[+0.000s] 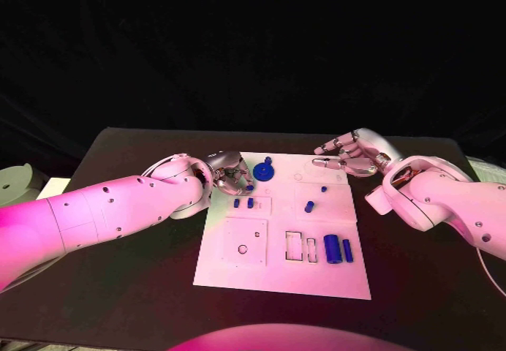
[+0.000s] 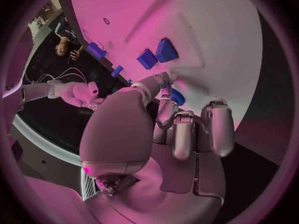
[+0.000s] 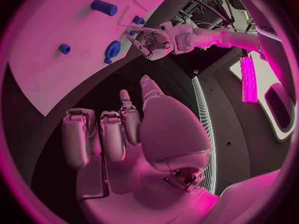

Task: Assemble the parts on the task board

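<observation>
The white task board (image 1: pixel 276 272) lies in the middle of the black table. My left hand (image 1: pixel 228 174) hovers over its far left corner with curled fingers, and thumb and fingers pinch a small blue part (image 2: pixel 176 97). Just nearer than that hand, two small blue blocks (image 2: pixel 156 55) stand in the board. A blue gear (image 1: pixel 265 172) sits at the far edge, also seen as the gear (image 3: pixel 112 51). Two blue pegs (image 1: pixel 314 199) stand mid-board. A blue cylinder (image 1: pixel 331 248) and a thin blue bar (image 1: pixel 347 251) lie near the right edge. My right hand (image 1: pixel 348 153) hangs past the far right corner, fingers curled in, holding nothing.
Rectangular slots (image 1: pixel 302 246) and a round hole (image 1: pixel 243 249) are cut into the near half of the board. A pale round object (image 1: pixel 14 183) sits off the table's left side. Bare black table (image 1: pixel 126 292) lies on both sides of the board.
</observation>
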Tool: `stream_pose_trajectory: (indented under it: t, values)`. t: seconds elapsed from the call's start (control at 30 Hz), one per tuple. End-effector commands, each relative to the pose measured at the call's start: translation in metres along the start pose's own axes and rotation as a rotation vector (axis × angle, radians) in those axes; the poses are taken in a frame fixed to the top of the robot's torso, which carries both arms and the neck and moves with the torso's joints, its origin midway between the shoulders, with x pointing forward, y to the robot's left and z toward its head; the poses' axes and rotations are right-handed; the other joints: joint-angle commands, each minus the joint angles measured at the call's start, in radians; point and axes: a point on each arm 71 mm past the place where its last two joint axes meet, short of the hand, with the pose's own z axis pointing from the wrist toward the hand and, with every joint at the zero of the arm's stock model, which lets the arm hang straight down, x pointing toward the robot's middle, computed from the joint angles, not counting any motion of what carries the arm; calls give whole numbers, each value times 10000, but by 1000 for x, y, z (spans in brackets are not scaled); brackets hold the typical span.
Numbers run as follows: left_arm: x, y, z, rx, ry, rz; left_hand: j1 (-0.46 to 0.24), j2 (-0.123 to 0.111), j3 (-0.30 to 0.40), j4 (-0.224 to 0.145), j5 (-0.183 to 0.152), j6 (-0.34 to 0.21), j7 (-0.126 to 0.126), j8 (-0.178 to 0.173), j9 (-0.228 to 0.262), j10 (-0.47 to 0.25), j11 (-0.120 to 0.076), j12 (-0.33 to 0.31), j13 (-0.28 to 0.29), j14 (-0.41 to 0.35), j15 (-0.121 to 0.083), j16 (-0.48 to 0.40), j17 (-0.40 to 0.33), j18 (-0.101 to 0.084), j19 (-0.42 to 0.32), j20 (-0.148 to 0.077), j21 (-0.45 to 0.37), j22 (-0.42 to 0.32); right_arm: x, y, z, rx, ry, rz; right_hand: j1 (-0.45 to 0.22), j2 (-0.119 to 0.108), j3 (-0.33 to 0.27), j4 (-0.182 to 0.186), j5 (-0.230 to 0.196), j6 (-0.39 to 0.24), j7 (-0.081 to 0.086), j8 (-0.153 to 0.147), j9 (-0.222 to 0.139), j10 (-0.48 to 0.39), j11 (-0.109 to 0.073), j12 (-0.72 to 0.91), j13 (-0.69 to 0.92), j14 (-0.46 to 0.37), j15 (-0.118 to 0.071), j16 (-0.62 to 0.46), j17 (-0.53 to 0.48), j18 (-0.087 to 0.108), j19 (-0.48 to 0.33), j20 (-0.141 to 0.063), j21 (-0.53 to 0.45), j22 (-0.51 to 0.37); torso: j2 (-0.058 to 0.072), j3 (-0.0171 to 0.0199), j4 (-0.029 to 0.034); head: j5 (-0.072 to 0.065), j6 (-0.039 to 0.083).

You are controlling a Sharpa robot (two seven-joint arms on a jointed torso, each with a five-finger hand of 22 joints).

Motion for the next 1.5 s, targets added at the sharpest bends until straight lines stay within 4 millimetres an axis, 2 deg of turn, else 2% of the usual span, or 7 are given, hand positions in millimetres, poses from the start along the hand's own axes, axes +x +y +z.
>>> stream_pose_trajectory:
  t: [0.03,1.5]
  values:
    - [2,1,0,-103,181,-30,-17,-97,-33,-2,-13,16,14,35,9,-71,28,-30,-8,1035,58,31,2634,-39,722,70,-43,1932,1,1,0,-131,58,-49,-97,25,-50,-7,-15,48,3,31,17,38,-55,-41,299,876,-59,-30,1904,59,160,-56,-57,677,2,1,4,2,-11]
    - [0,10,-2,-395,240,9,-3,-92,-30,-10,-11,3,17,29,6,-83,28,-49,-30,1035,58,31,2634,-35,717,72,-62,1925,1,1,0,-119,50,-55,-120,30,-117,1,-26,52,-7,25,21,36,-63,-38,298,877,-68,-29,1908,59,161,-63,-59,677,2,-2,5,27,-66]
